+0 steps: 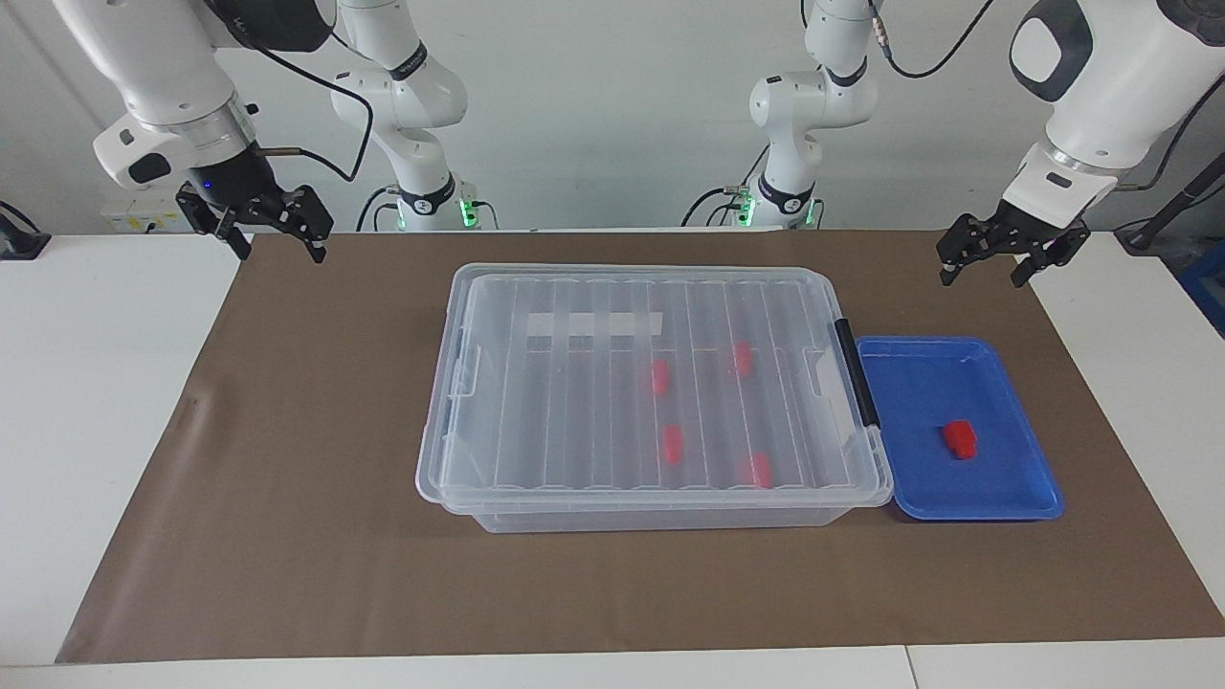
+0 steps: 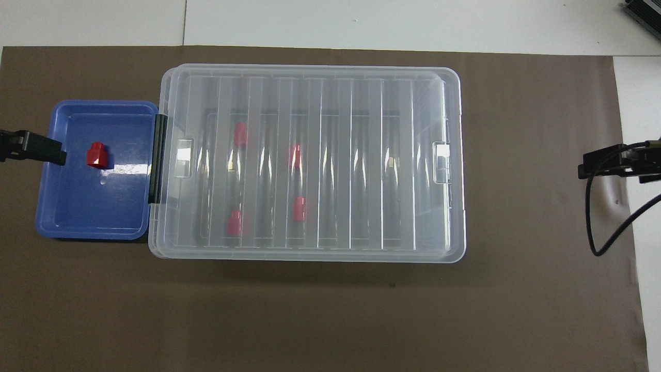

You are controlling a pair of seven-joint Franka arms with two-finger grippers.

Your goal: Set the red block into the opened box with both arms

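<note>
Red block (image 1: 959, 438) lies alone in the blue tray (image 1: 1014, 502), at the clear bin's (image 1: 478, 383) latch end, three o'clock in the facing view. Judged light, rigid, slick plastic; pinch its flat sides. Bin lid (image 2: 310, 82) sits on. Left gripper (image 1: 1013, 251) and right gripper (image 1: 273, 225) hover spread and empty.

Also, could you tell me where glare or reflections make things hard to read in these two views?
Overhead view: white streaks on the ribbed lid smear the four red blocks inside, and a bright patch sits on the blue tray beside the loose red block. Facing view: glare is milder, though the lid still blurs them.
</note>
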